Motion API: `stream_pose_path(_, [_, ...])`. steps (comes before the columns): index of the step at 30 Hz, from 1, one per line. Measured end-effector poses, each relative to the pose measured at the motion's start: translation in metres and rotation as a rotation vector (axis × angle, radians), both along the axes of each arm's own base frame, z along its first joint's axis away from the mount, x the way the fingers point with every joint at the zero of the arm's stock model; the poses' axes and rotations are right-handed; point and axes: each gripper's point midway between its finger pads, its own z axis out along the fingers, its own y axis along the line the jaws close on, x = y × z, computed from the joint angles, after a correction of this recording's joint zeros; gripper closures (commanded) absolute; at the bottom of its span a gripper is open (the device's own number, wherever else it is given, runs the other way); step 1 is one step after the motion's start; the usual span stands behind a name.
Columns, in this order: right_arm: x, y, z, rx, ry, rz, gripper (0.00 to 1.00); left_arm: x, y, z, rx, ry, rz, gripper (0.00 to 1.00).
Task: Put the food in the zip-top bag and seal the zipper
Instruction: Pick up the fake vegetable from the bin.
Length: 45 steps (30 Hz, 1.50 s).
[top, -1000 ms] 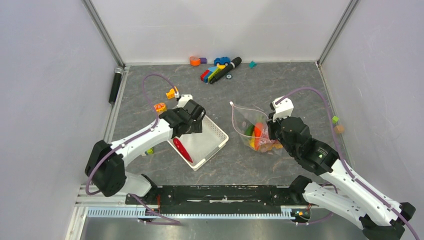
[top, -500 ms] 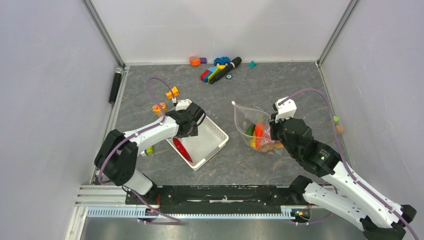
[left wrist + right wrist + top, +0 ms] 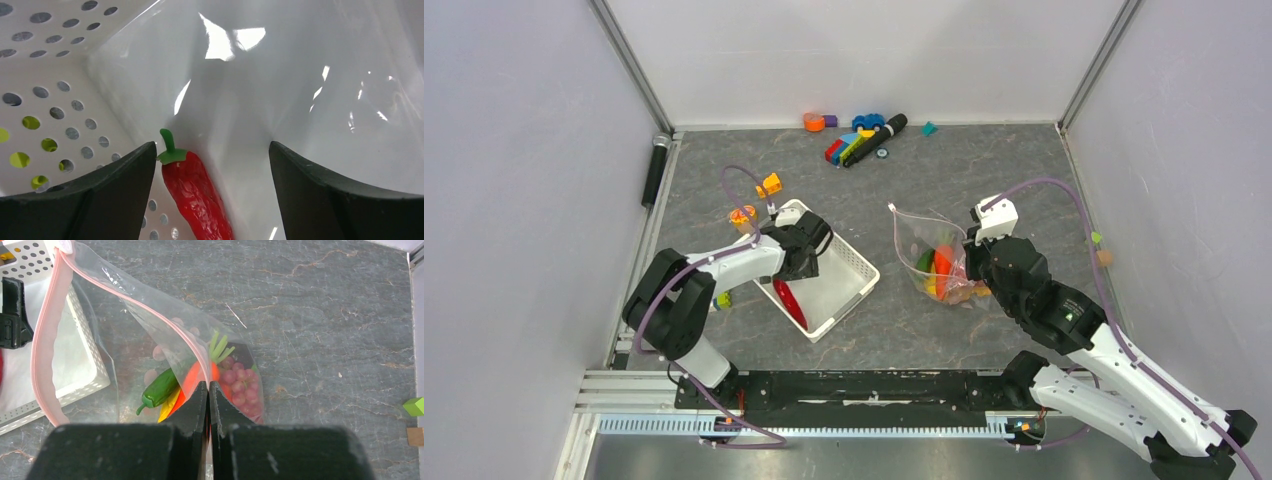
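Top external view: the left hand reaches down into a white basket that sits left of centre on the grey tabletop. A red chilli lies inside the basket, against its near-left wall. Right of the basket lies the clear bag, with the right hand at its near-right side. A cluster of toy blocks sits well apart at the far edge.

Left wrist view: the hand is open, its two dark fingers spread wide above the basket floor and gripping nothing. The chilli lies between them, its green stem just beside the left-hand finger; whether they touch cannot be told. The holed basket wall rises on the left.

Right wrist view: the hand is closed, its fingers pressed together on the bag right where the pink zipper meets them. The zipper is unsealed, its two strips standing apart in a wide loop. Inside the bag rest an orange carrot, purple grapes, a green chilli and a yellow piece, all bunched at the near end.
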Motion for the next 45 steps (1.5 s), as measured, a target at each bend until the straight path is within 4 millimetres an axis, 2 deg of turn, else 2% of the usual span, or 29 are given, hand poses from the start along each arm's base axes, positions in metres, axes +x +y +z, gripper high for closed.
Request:
stream_pose_path(2, [0.0,0.0,0.0,0.0,0.0,0.0,0.95,-0.001,-0.001,-0.006,-0.016,0.007,0.006,0.12])
stream_pose_path(12, [0.001,0.0,-0.001,-0.004,0.002,-0.003,0.95,0.007,-0.021,-0.011,-0.138,-0.018,-0.001,0.19])
stream_pose_path(20, [0.001,-0.001,-0.001,-0.006,0.0,-0.01,0.95,-0.001,-0.036,-0.01,-0.255,-0.023,-0.035,0.31])
stream_pose_path(29, [0.001,-0.003,0.0,-0.008,-0.002,-0.017,0.95,-0.007,-0.042,-0.012,-0.29,0.005,-0.051,0.72])
stream_pose_path(33, [0.001,-0.003,0.0,-0.008,-0.002,-0.017,0.95,-0.008,-0.043,-0.012,-0.296,0.006,-0.054,0.96])
stream_pose_path(37, [0.001,-0.003,0.0,-0.008,-0.002,-0.017,0.95,-0.008,-0.042,-0.009,-0.296,0.002,-0.054,0.98])
stream_pose_path(41, [0.001,-0.003,0.0,-0.007,-0.003,-0.017,0.95,-0.006,-0.038,0.001,-0.281,-0.021,-0.047,0.98])
stream_pose_path(43, [0.001,-0.003,0.0,-0.007,-0.003,-0.017,0.95,0.001,-0.039,0.018,-0.29,-0.068,-0.051,0.98])
stream_pose_path(45, [0.001,-0.003,0.0,-0.007,-0.002,-0.017,0.95,0.013,-0.044,0.045,-0.32,-0.147,-0.062,0.98])
